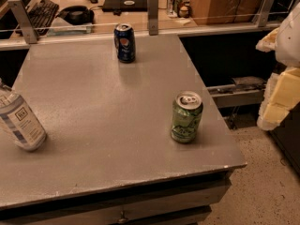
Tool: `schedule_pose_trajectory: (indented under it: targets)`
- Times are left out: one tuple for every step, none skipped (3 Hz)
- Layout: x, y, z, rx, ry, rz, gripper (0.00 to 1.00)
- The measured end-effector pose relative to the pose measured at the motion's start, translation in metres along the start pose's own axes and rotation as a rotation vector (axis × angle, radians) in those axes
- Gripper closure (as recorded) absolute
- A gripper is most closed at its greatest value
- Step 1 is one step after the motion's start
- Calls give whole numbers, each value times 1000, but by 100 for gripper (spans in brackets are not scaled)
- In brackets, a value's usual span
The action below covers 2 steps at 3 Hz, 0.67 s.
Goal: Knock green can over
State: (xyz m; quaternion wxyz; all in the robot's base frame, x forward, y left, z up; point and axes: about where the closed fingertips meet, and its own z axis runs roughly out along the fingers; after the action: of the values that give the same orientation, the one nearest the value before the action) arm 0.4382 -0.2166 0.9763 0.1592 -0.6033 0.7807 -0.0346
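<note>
The gripper (279, 86) shows as pale white and yellow blocks at the 3 o'clock edge of the view, out past the side of the bench (93, 125) and above the floor. Its jaws are open and have hold of nothing. It touches nothing on the bench.

The green can (186, 116) is the nearest thing to it, well apart toward 9 o'clock. The can stands upright on the bench at about 4 o'clock from the bench's middle, near the right edge, silver top and pull tab facing up.

A dark blue can (125, 42) stands upright at 12 o'clock by the far edge. A clear bottle (18, 121) with a white label stands upright at 9 o'clock, partly cut off by the frame.
</note>
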Motion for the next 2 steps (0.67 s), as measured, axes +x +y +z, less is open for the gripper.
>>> schedule_pose_trajectory:
  targets:
    - [0, 0, 0, 0, 0, 0, 0]
    - [1, 3, 9, -22, -74, 49, 0]
